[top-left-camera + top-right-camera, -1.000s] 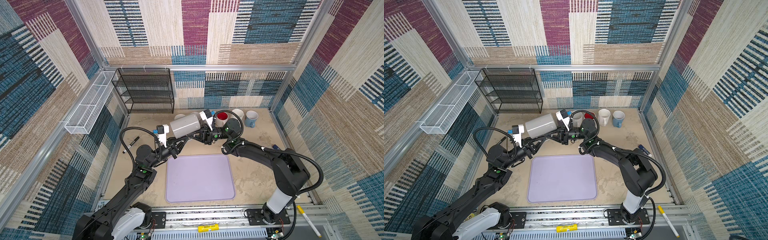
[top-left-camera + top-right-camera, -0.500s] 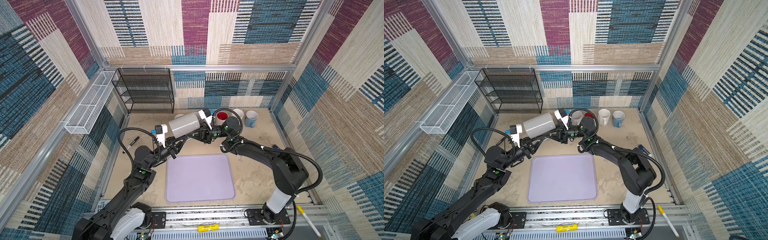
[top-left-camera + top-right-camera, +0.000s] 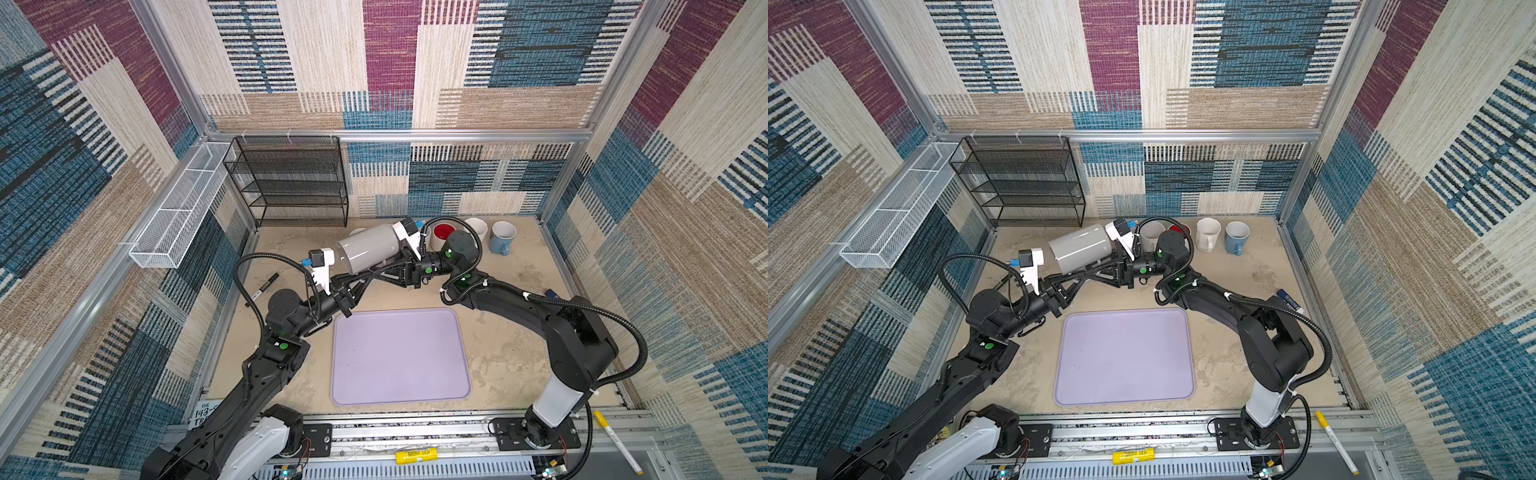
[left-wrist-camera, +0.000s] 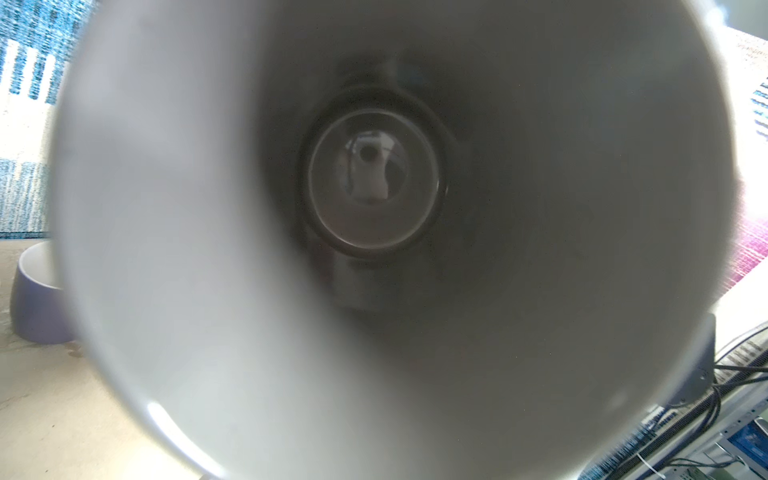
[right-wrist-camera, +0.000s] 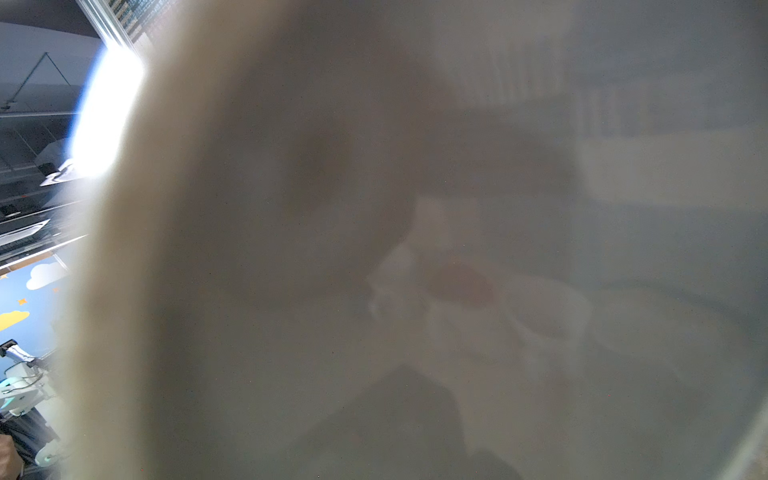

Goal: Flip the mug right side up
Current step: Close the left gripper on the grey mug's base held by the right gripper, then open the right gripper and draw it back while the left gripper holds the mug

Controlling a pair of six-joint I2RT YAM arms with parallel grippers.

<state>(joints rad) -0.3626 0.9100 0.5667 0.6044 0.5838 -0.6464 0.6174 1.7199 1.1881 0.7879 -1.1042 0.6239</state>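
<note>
Mug (image 3: pixel 368 249), grey, is in the air at 12 o'clock from the tray (image 3: pixel 399 357), clear of the table. It lies on its side, mouth to 8 o'clock and base to 2 o'clock. The left wrist view looks straight into the mug's mouth (image 4: pixel 166 249) down to the base. In the right wrist view the mug's base (image 5: pixel 291 249) fills the frame as a blur.

Left gripper (image 3: pixel 360 280) comes in from 8 o'clock with its fingers under the mug, jaws closed tight on the mug; the contact point is hidden. Right gripper (image 3: pixel 388 272) comes in from 3 o'clock, fingers also under the mug; cannot tell how wide its jaws stand.

At 1 o'clock along the back wall is a row of a red-lined cup (image 3: pixel 442 235), white cup (image 3: pixel 476 228) and blue cup (image 3: pixel 500 237). Black rack (image 3: pixel 291 183) is at 11 o'clock, with a white wire basket (image 3: pixel 178 216) on the wall at 10 o'clock. A black marker (image 3: pixel 266 282) lies on the table at 10 o'clock.

Writing: a label (image 3: pixel 205 413) at 7 o'clock reads "THE 143-", rest cut off. A yellow tag (image 3: pixel 415 456) on the front rail at 6 o'clock is too small to read. A yellow-capped pen (image 3: pixel 615 440) lies at 4 o'clock.
</note>
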